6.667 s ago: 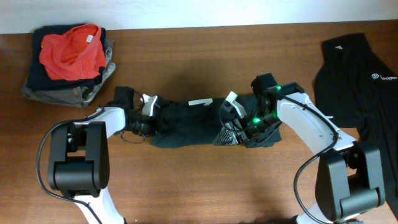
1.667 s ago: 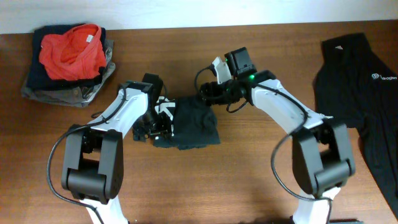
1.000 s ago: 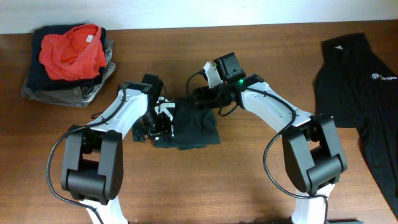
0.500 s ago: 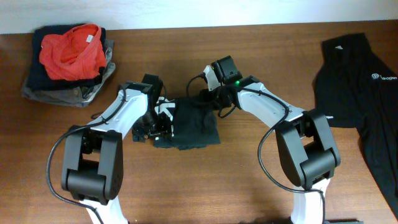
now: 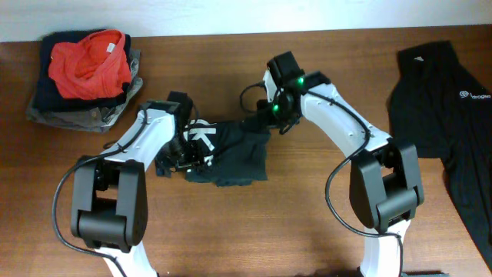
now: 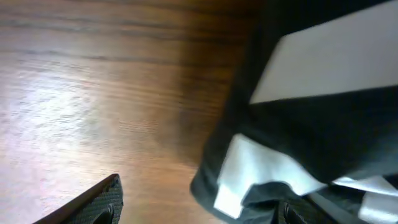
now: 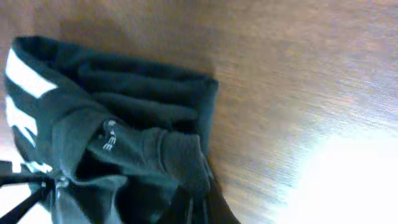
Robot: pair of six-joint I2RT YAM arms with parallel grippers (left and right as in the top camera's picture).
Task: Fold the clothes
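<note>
The half-folded shirt (image 5: 234, 154) lies crumpled mid-bench (image 5: 307, 223). The right end effector (image 5: 265, 117) pinches a fold at its upper right corner. The left end effector (image 5: 187, 146) sits at the shirt's left edge, fingers spread around the white-striped fabric.

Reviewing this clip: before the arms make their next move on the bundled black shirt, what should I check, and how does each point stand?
1. Hold of the right gripper on the centre shirt: ok, jaws closed on a pinch of fabric.
2. Hold of the left gripper: not ok, jaws apart, one finger away from the cloth.
3. Centre shirt lying flat: not ok, it is bunched and creased.
4. Second shirt apart from both arms: ok, it lies at the right side.
5. Clothes pile apart from both arms: ok, it lies in the far left corner.
</note>
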